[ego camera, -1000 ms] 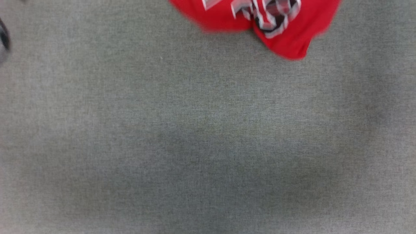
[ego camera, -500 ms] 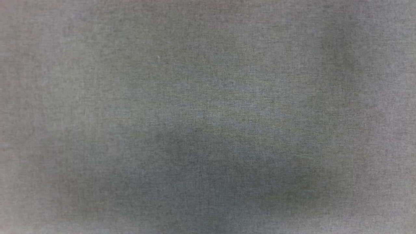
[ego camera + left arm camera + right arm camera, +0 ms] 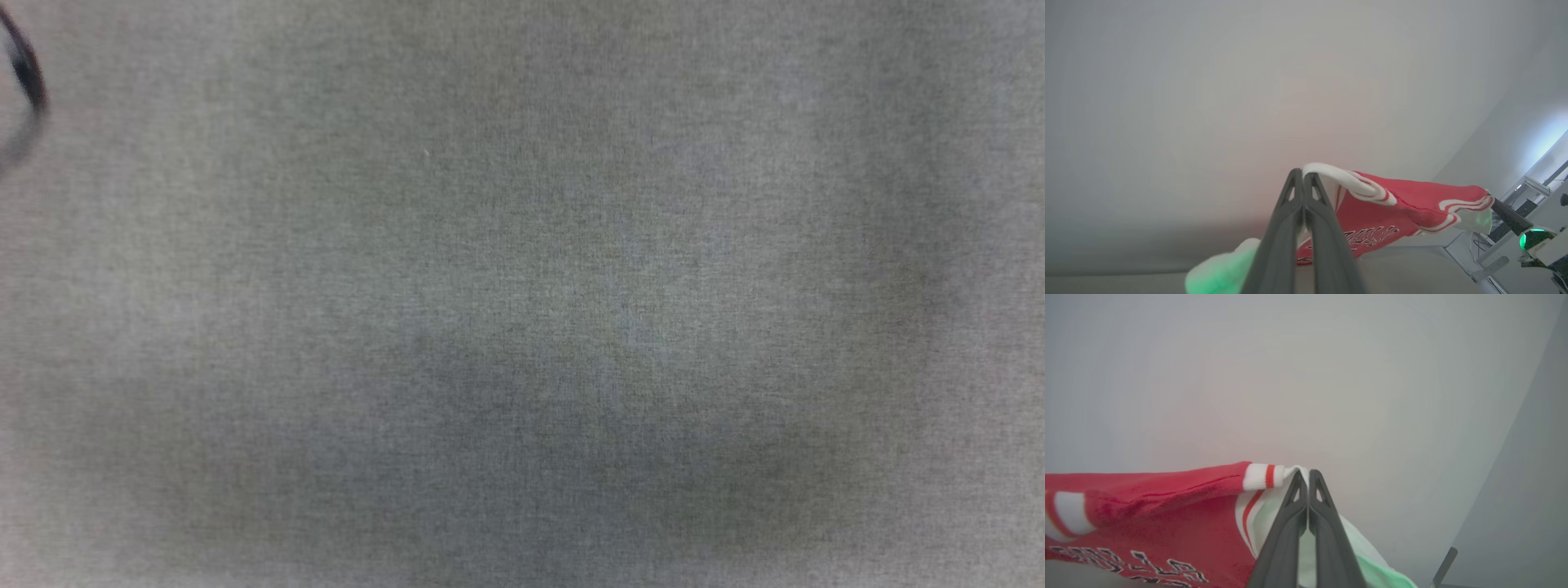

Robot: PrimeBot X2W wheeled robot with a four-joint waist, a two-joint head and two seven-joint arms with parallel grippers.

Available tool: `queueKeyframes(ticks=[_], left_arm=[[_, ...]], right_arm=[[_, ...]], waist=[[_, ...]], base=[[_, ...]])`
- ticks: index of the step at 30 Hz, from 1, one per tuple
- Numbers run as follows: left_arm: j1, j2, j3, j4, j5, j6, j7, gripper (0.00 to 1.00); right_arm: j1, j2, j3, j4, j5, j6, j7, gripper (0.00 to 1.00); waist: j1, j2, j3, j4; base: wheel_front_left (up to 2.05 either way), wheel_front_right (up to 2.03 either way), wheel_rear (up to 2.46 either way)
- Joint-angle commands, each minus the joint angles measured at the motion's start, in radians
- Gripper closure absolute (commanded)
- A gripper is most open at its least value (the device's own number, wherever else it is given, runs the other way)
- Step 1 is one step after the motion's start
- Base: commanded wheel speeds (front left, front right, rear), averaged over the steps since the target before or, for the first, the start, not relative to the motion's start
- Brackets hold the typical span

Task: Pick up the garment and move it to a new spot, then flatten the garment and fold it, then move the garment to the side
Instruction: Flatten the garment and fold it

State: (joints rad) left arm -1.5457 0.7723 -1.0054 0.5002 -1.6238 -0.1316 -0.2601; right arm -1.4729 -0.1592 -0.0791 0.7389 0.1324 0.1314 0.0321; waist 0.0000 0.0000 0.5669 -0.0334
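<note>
Head view: a grey woven surface (image 3: 522, 245) lies below, with a soft shadow across its lower middle. At the upper left edge is a dark curved shape (image 3: 26, 75), too blurred to tell what it is.

Left wrist view: the left gripper (image 3: 1303, 176) has its two dark fingers pressed together, and at their tips they pinch the white, red-striped edge of the shirt (image 3: 1412, 200). The shirt hangs in the air, stretched from those tips off to the right. Its red body sags below the taut top edge, and black, white-outlined lettering (image 3: 1367, 237) shows on the hanging part. The far corner, with striped trim, ends at the dark fingers of the right gripper (image 3: 1494, 204), which reach in from the right. A white sleeve (image 3: 1220, 271), tinted green by a light, droops at the lower left beside the fingers. Behind all this is a pale wall (image 3: 1208, 81). A green lamp (image 3: 1529, 239) glows at the right edge.

Right wrist view: the right gripper (image 3: 1306, 475) is likewise closed tight, its tips clamped on the shirt's white cuff just beside a red stripe (image 3: 1269, 476). From there the red cloth (image 3: 1167, 498) runs left to the picture's edge, held up off the surface, with lettering (image 3: 1126, 559) along the bottom left. A green-tinted white sleeve (image 3: 1372, 563) falls away to the lower right of the fingers.
</note>
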Motion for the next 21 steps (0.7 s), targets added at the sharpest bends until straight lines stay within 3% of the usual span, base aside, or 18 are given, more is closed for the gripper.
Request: queueKeyframes(ticks=[1, 5, 10, 15, 21], left_arm=[[0.069, 0.031, 0.009, -0.043, -0.02, 0.002, -0.003, 1.0], [0.243, 0.088, 0.041, -0.178, -0.051, 0.002, -0.005, 1.0], [0.474, 0.124, 0.137, -0.284, -0.02, 0.002, -0.005, 1.0], [0.733, 0.138, 0.219, -0.397, 0.007, 0.002, -0.005, 1.0], [0.996, 0.127, 0.274, -0.486, 0.066, 0.002, -0.005, 1.0]], right_arm=[[0.09, -0.031, 0.04, -0.059, 0.054, -0.001, 0.036, 1.0], [0.34, -0.104, 0.109, -0.282, 0.199, -0.001, 0.181, 1.0], [0.648, -0.157, 0.094, -0.576, 0.321, -0.001, 0.38, 1.0], [0.918, -0.128, 0.007, -0.83, 0.38, -0.001, 0.543, 1.0], [1.171, -0.07, -0.081, -1.039, 0.405, -0.001, 0.669, 1.0]], waist=[[0.0, 0.0, -0.032, 0.006], [0.0, 0.0, -0.07, 0.009], [0.0, 0.0, -0.117, 0.016], [0.0, 0.0, -0.159, 0.02], [0.0, 0.0, -0.198, 0.02]], base=[[0.0, 0.0, 0.0], [0.0, 0.0, 0.0], [0.0, 0.0, 0.0], [0.0, 0.0, 0.0], [0.0, 0.0, 0.0]])
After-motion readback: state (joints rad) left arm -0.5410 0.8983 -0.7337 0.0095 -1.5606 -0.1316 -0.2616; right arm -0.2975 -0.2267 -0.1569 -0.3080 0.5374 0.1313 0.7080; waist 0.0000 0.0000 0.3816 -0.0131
